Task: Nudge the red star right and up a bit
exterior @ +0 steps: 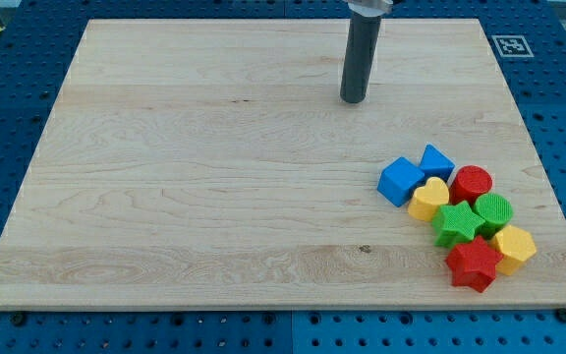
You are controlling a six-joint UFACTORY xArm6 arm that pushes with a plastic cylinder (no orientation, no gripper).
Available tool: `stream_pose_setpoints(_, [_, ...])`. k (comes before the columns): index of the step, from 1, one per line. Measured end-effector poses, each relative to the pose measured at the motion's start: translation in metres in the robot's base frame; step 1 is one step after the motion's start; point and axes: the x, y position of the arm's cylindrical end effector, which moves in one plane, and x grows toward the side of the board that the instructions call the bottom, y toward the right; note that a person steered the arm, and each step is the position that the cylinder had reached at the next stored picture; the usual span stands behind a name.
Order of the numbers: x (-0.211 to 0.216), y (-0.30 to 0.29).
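The red star (474, 265) lies near the board's bottom right corner, at the bottom of a tight cluster of blocks. It touches the green star (455, 223) above it and the yellow hexagon (514, 247) to its right. My tip (354, 100) stands on the board near the view's top, well up and to the left of the red star, apart from all blocks.
The cluster also holds a blue cube (400, 181), a second blue block (436, 160), a yellow heart (428, 198), a red cylinder (472, 183) and a green cylinder (493, 210). The wooden board (214, 197) ends just below and right of the cluster.
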Motion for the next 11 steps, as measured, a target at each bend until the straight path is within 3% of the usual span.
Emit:
stream_pose_setpoints(5, [-0.002, -0.007])
stream_pose_setpoints(6, [0.019, -0.059])
stream_pose_setpoints(7, [0.076, -0.087])
stream_pose_setpoints(8, [0.150, -0.073])
stream_pose_setpoints(9, [0.190, -0.042])
stream_pose_setpoints(11, [0.191, -0.005])
